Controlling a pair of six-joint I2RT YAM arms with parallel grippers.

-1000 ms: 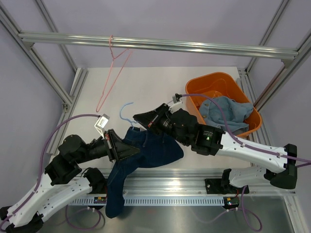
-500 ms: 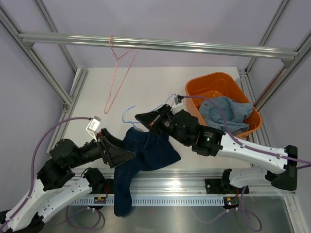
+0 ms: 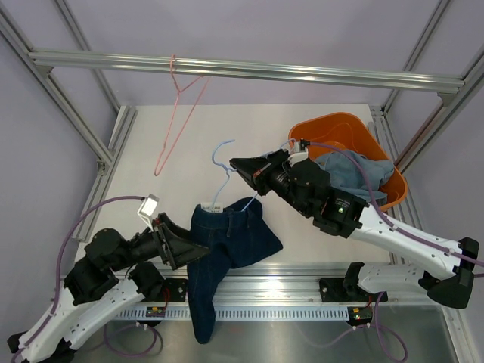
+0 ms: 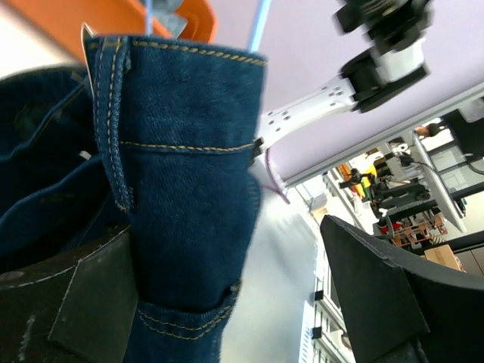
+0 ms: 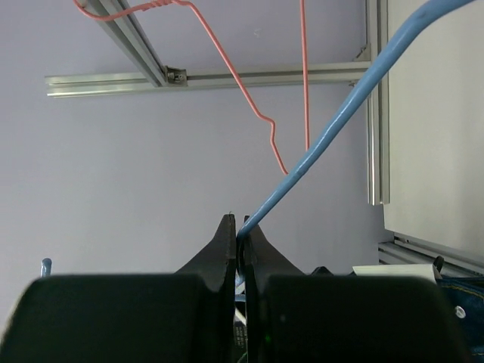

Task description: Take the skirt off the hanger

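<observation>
Denim skirt, dk blue, on lt-blue hanger.

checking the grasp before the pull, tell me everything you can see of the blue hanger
The blue hanger is thin light-blue wire. Its hook curls open at the top. The right end effector is shut on the wire near the neck, clearest in the right wrist view. It is held tilted, and its lower part disappears into the waistband of the dark denim skirt hanging from it.
</observation>
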